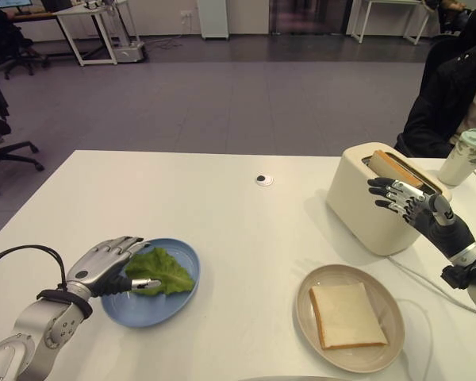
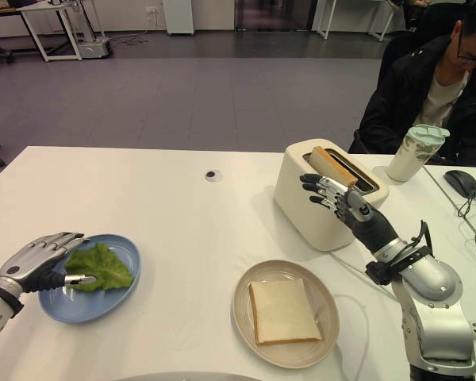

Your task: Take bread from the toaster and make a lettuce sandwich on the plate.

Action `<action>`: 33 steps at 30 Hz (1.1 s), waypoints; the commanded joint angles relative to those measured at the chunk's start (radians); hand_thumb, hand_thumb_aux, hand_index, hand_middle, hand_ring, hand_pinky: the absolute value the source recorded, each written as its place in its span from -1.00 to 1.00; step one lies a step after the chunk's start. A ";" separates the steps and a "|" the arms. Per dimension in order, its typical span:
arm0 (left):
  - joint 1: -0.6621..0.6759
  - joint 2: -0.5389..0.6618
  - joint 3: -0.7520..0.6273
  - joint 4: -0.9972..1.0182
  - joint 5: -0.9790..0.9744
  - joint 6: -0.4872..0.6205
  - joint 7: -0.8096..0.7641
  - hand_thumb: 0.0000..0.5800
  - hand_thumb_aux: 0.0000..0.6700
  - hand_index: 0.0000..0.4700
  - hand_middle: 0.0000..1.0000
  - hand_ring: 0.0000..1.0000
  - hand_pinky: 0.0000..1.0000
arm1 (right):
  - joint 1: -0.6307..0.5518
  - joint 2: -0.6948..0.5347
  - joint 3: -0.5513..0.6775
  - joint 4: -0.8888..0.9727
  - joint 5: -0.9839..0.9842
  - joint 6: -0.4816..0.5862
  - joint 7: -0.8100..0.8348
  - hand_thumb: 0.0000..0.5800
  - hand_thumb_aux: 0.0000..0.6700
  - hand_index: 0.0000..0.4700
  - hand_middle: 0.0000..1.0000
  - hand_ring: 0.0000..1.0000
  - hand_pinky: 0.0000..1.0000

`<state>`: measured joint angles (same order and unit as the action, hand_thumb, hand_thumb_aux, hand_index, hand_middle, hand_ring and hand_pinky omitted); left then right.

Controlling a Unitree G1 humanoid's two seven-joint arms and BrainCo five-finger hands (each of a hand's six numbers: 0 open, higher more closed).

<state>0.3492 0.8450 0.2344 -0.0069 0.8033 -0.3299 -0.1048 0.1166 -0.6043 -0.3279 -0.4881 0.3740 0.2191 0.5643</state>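
Round beige plate (image 1: 333, 274), 5 o'clock, is holding one white bread slice (image 1: 347, 315). Left hand (image 1: 103, 266) is open over green lettuce leaf (image 1: 168, 271), 8 o'clock. Right hand (image 1: 416, 208), fingers spread, is hovering at browned toast slice (image 1: 397, 167) in cream toaster (image 1: 357, 202), 2 o'clock. Next: closing on it, lifting straight up.

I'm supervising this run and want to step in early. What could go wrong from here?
1. The right hand is open beside the slice sticking up from the toaster; a shallow grasp might drop it or shove the toaster toward the cup.
2. The cable lies beside the beige plate; the arm could snag it.
3. The lettuce by the left hand looks floppy and may slip in transfer.
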 commanded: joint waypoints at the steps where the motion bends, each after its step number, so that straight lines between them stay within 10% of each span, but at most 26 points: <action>1: -0.008 0.032 -0.035 0.052 0.040 0.008 0.044 0.56 0.07 0.07 -1.00 -1.00 -1.00 | -0.017 -0.002 -0.023 -0.014 0.034 0.024 -0.004 -1.00 -1.00 -1.00 -1.00 -1.00 -1.00; 5: -0.038 0.037 -0.081 0.115 0.063 0.016 0.093 1.00 1.00 1.00 -1.00 -1.00 -1.00 | -0.048 -0.010 -0.050 -0.013 0.065 0.045 -0.013 -1.00 -1.00 -1.00 -1.00 -1.00 -1.00; 14: -0.074 0.035 -0.131 0.109 0.048 0.034 0.150 1.00 1.00 1.00 -1.00 -1.00 -1.00 | -0.070 -0.013 -0.077 -0.008 0.101 0.063 -0.014 -1.00 -1.00 -1.00 -1.00 -1.00 -1.00; 24: -0.136 -0.026 -0.008 -0.337 -0.099 0.065 0.106 1.00 1.00 1.00 -1.00 -1.00 -1.00 | -0.104 -0.008 -0.065 0.019 0.089 0.060 -0.023 -1.00 -1.00 -1.00 -1.00 -1.00 -1.00; 33: -0.354 -0.217 -0.300 -0.528 -0.076 0.070 -0.049 1.00 1.00 1.00 -1.00 -1.00 -1.00 | -0.170 -0.001 -0.036 0.073 0.071 0.058 -0.045 -1.00 -1.00 -1.00 -1.00 -1.00 -1.00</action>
<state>0.0613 0.6830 0.0264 -0.5272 0.7088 -0.2624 -0.1100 -0.0282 -0.6075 -0.3770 -0.4321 0.4556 0.2737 0.5254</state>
